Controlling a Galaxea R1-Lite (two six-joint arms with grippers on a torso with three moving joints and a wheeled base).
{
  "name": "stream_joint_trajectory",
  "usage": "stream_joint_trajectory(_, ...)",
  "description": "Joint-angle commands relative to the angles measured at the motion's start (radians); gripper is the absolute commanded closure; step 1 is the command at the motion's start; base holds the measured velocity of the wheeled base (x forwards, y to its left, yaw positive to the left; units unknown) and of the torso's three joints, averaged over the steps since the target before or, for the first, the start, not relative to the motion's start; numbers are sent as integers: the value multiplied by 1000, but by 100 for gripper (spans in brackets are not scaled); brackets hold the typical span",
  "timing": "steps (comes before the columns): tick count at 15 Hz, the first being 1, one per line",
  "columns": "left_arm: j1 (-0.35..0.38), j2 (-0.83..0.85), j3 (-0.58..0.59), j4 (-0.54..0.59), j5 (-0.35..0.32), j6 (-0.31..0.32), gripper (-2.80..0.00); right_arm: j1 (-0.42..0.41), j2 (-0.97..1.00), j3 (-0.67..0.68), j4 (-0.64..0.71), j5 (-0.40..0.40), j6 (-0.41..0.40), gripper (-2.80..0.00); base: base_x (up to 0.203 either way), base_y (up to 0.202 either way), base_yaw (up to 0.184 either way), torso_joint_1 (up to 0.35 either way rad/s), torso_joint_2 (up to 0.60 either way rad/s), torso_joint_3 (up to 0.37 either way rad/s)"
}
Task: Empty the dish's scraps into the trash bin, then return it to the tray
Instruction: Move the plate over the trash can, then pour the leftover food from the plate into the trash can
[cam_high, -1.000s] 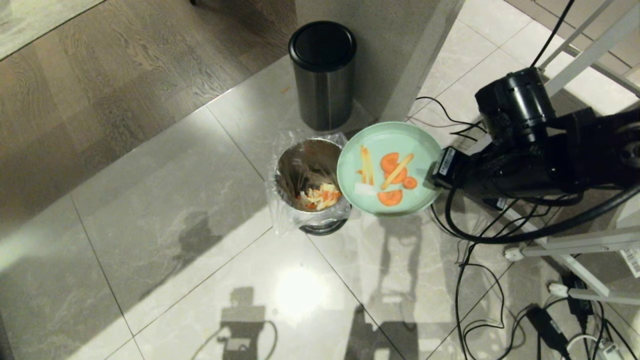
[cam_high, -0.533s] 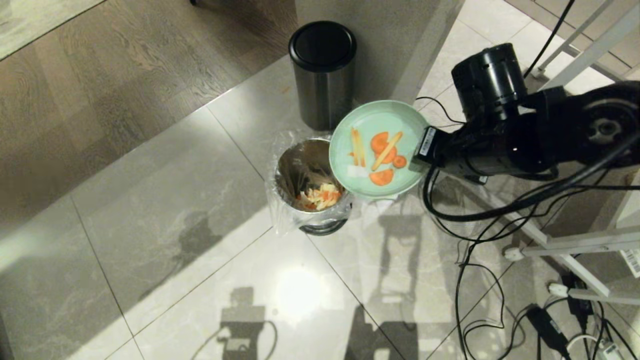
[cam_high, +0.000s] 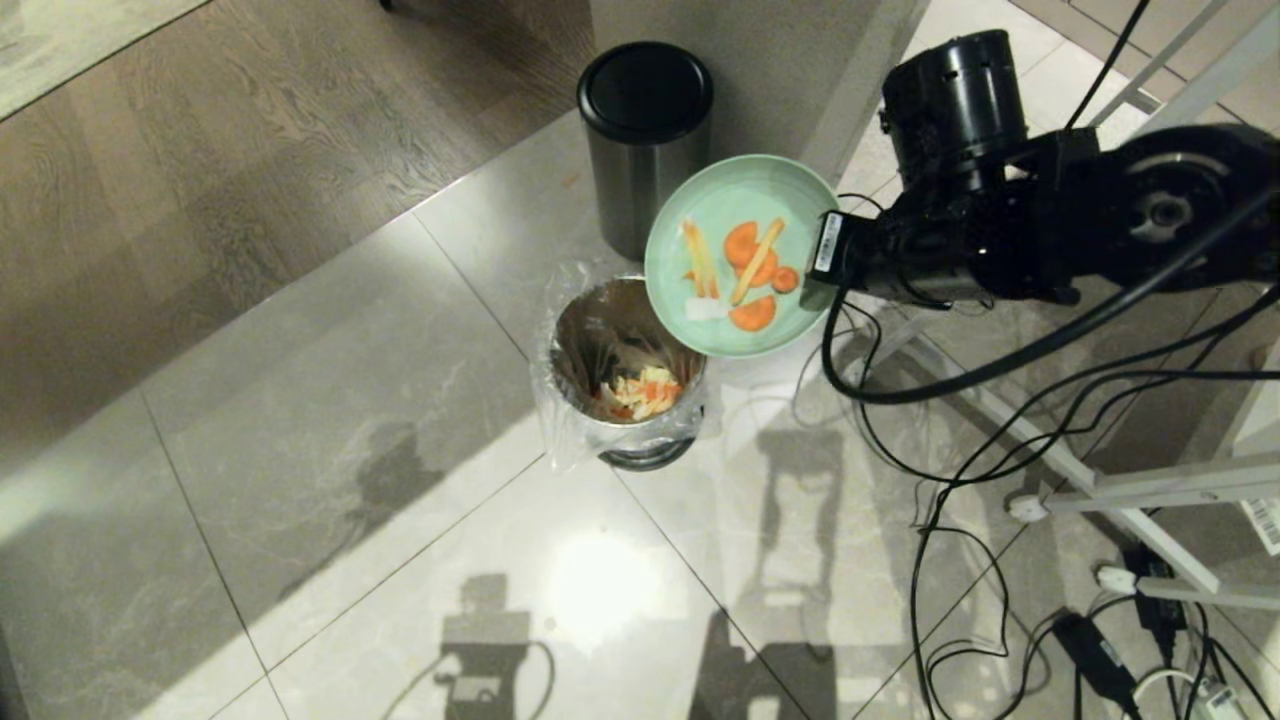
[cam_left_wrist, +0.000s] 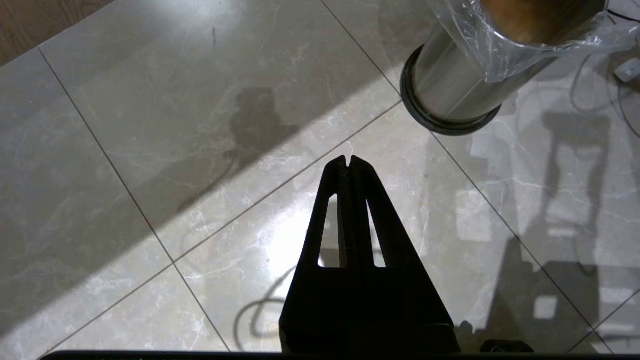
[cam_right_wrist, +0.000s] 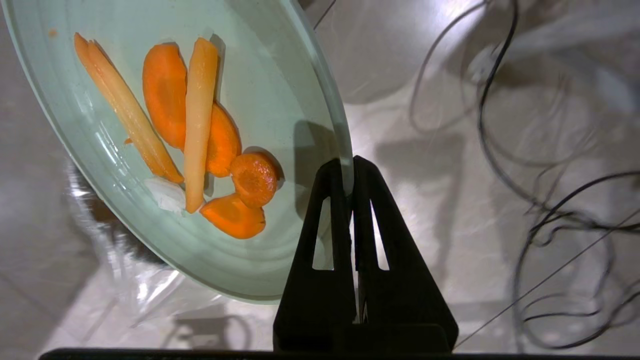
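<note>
My right gripper (cam_right_wrist: 348, 165) is shut on the rim of the mint-green dish (cam_high: 742, 255), holding it in the air, tilted, just beyond and to the right of the trash bin (cam_high: 625, 370). Carrot slices and pale sticks, the scraps (cam_high: 740, 265), still lie on the dish (cam_right_wrist: 260, 80); in the right wrist view the scraps (cam_right_wrist: 200, 145) sit bunched near its middle. The bin is shiny steel with a clear bag liner and holds food waste at the bottom. My left gripper (cam_left_wrist: 349, 161) is shut, parked above the floor near the bin's base (cam_left_wrist: 450, 100). The tray is out of view.
A second steel bin with a black lid (cam_high: 645, 145) stands just behind the open one, against a grey wall corner (cam_high: 800, 90). Black cables (cam_high: 960, 560) and a white metal frame (cam_high: 1150, 490) lie on the floor to the right. Tiled floor spreads left and front.
My right arm has lifted the dish and carried it farther back, tilting it more toward the bin. The scraps have stayed on the dish. The left arm has not moved.
</note>
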Motion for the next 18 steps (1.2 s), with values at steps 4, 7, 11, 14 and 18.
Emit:
stream_joint_trajectory(4, 0, 1, 0, 0, 0, -1, 0, 21, 64, -97, -25, -38, -106, 0, 0, 0, 0, 0, 0, 0)
stream_joint_trajectory(7, 0, 1, 0, 0, 0, -1, 0, 33, 83, -98, -119, -41, -225, 0, 0, 0, 0, 0, 0, 0)
stream_joint_trajectory(11, -1, 1, 0, 0, 0, -1, 0, 56, 117, -106, -295, -40, -437, 0, 0, 0, 0, 0, 0, 0)
stream_joint_trajectory(14, -1, 1, 0, 0, 0, -1, 0, 73, 134, -106, -376, -40, -533, 0, 0, 0, 0, 0, 0, 0)
stream_joint_trajectory(18, 0, 1, 0, 0, 0, -1, 0, 76, 150, -106, -436, -40, -600, 0, 0, 0, 0, 0, 0, 0)
